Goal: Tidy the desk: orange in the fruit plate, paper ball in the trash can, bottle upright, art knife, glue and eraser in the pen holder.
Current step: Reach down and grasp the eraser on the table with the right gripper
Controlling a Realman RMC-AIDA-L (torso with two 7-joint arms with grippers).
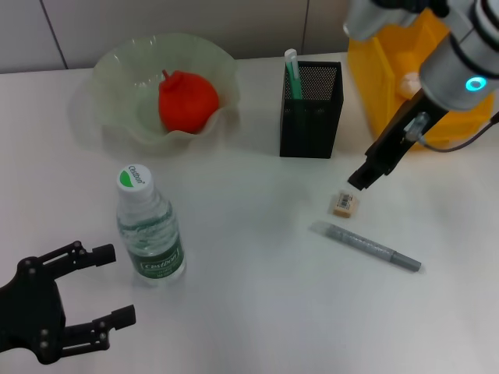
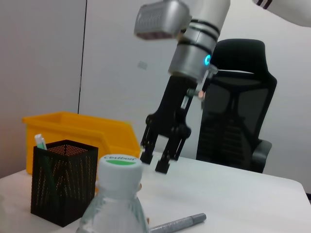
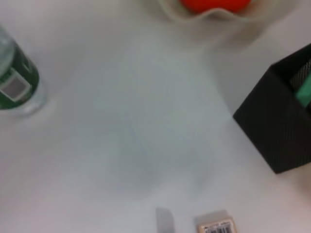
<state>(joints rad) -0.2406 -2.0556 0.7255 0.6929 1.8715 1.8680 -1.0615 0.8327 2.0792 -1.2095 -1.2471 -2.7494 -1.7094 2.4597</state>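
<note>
The right gripper (image 1: 363,180), fingers spread (holding nothing), hangs just above the eraser (image 1: 345,204), much nearer than the left one.

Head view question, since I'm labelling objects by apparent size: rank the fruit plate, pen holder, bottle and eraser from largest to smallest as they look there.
1. fruit plate
2. bottle and pen holder: look about alike, so unranked
3. eraser
</note>
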